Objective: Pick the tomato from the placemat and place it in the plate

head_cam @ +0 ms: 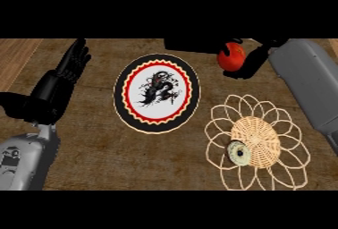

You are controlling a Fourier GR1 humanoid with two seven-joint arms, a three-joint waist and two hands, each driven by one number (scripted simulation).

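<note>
Tomato, round with seemingly no long axis, sits clasped in the right hand's curled fingers.

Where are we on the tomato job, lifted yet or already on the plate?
Done: the tomato is off the woven placemat; only a small round green thing lies there. In hand: the right hand is curled round the tomato near the view's top, right of the plate. Left: carry it over the plate and release. The left hand rests open at the left.
</note>
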